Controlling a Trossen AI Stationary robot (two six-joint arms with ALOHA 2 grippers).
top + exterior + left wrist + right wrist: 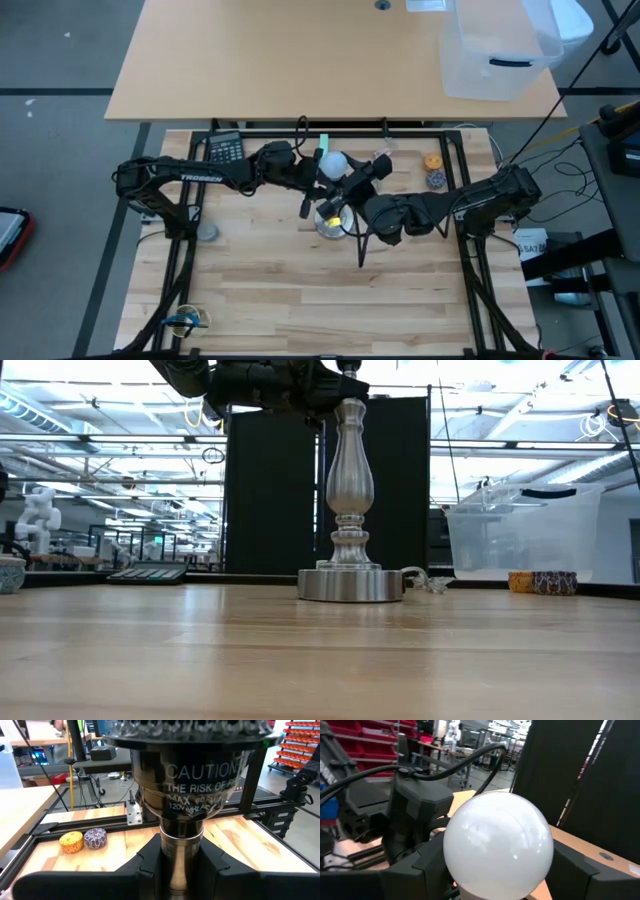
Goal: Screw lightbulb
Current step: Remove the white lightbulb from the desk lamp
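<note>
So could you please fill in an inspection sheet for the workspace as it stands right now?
Surface: pale wooden slat table.
Job's things: white frosted round lightbulb atop the silver baluster lamp stand.
Clutter: black calculator, orange and purple patterned round tins, clear plastic bin.
Grippers: left gripper shut on the stand's neck; right gripper around the lightbulb, fingers either side.
Cables: black cable over the far arm.
Surroundings: red parts bins, workshop shelving.
</note>
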